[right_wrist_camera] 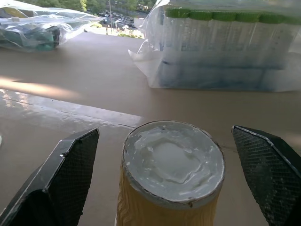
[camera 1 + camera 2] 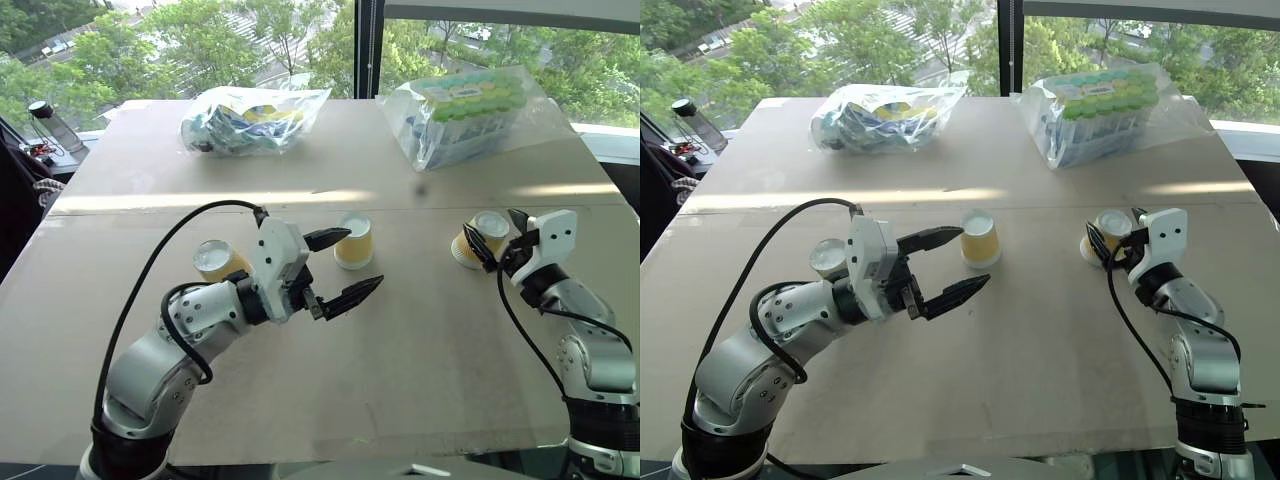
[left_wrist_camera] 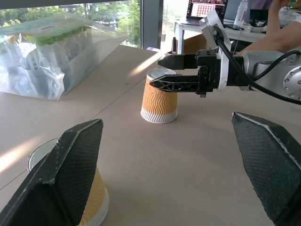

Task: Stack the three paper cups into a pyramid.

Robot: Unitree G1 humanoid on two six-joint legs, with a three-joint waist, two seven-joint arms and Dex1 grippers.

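Yellow-orange cups (image 2: 354, 241) are stood apart, upside down; the right cup (image 1: 170, 176) is straddled by the spread right gripper (image 1: 171, 176), the left gripper (image 2: 345, 268) held wide.

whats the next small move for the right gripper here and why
Probably close the right gripper on the right cup: its open fingers already stand on either side of that upside-down cup without touching it, and all three cups sit apart on the table, so no pyramid base exists yet.

Silver arms (image 2: 160, 365) — black cables, black fingers (image 2: 352, 296)
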